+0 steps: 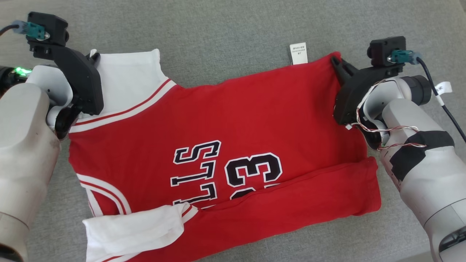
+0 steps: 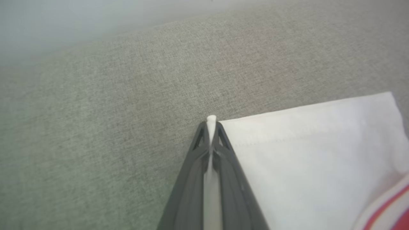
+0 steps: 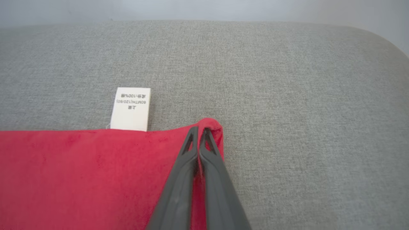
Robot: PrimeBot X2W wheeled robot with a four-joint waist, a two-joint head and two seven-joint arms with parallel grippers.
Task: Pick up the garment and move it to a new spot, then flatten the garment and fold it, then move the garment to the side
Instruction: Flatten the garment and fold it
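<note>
a red basketball jersey (image 1: 233, 120) with white sleeves lies spread on a grey fabric surface (image 1: 225, 32), seen from above. nearest the robot, the long near edge of the jersey is folded over the body and covers the lower part of the black-and-white lettering and numerals. a crumpled near sleeve (image 1: 134, 227), white, sits at the near left corner. further away, both arms reach to the far corners. the left gripper (image 2: 211, 123) has its fingers pressed together on the corner of the far sleeve (image 1: 127, 80), with a sliver of white cloth pinched between the tips. the right gripper (image 3: 201, 129) is likewise clamped on the far right red corner, where cloth bunches between and around its tips. just past the far edge, a small white care label (image 3: 131, 109) sticks out from the hem and lies flat on the grey surface.
</note>
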